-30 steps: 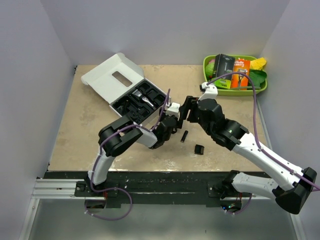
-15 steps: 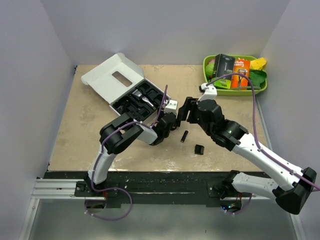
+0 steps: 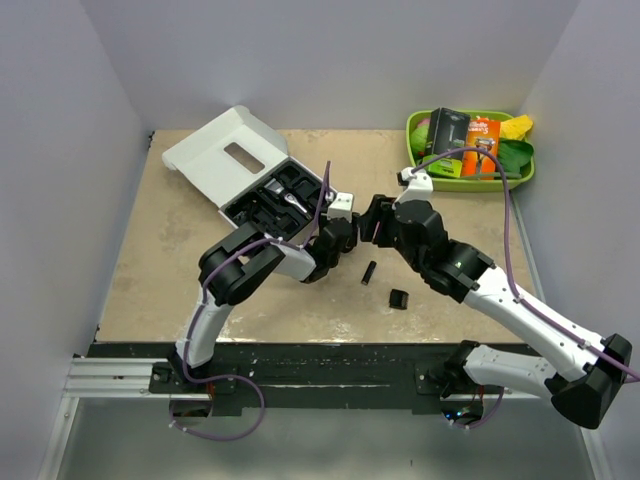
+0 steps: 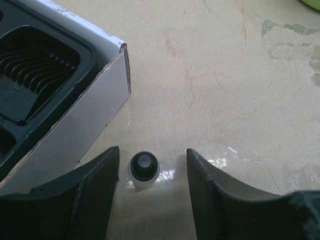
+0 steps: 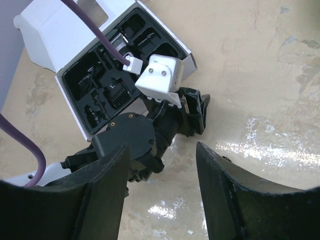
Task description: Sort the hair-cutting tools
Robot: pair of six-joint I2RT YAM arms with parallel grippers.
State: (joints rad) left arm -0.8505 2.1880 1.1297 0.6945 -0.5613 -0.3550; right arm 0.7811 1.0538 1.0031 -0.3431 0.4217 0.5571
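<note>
A robotics test cell, I'd say: bare white partition walls [image 3: 60, 200] box in a worn beige table [image 3: 170, 290], and cabled robot arms [image 3: 520, 305] sit bolted to a mounting rail [image 3: 320, 362] along the near edge.

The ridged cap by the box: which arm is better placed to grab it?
Probably left: the left gripper sits open astride the cap; the right gripper, open too, hangs to one side.

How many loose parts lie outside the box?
3: round cap between the left jaws; slim black bit and square black bit beside the right arm; arms may hide more.
</note>
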